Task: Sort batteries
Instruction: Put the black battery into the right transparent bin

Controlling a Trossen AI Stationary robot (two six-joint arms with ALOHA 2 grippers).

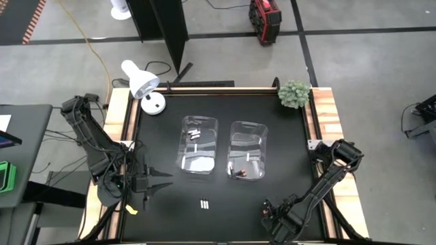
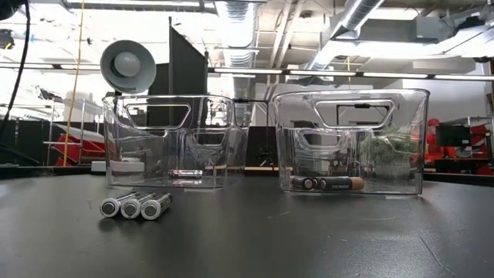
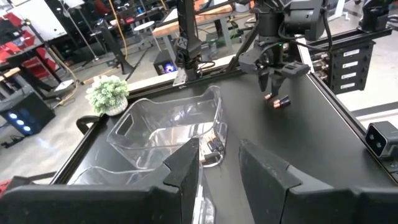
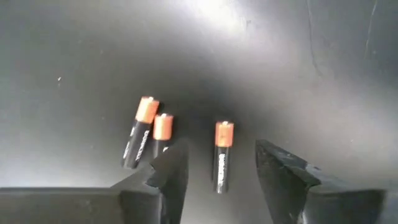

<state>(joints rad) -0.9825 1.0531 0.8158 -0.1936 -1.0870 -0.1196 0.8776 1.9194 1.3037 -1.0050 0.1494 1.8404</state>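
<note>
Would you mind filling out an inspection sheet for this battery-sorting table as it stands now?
Surface: black table top, wooden edges.
Job's things: three silver batteries loose in front of the left bin; three copper-ended batteries lie under the right tool; the left bin holds a few light ones, the right bin dark copper-ended ones.
Clutter: white lamp, small green plant.
Tools: left tool open at the left edge, empty; right tool open, straddling one copper-ended battery.
Cables: yellow cord on the floor.
Surroundings: red case, black panel.
</note>
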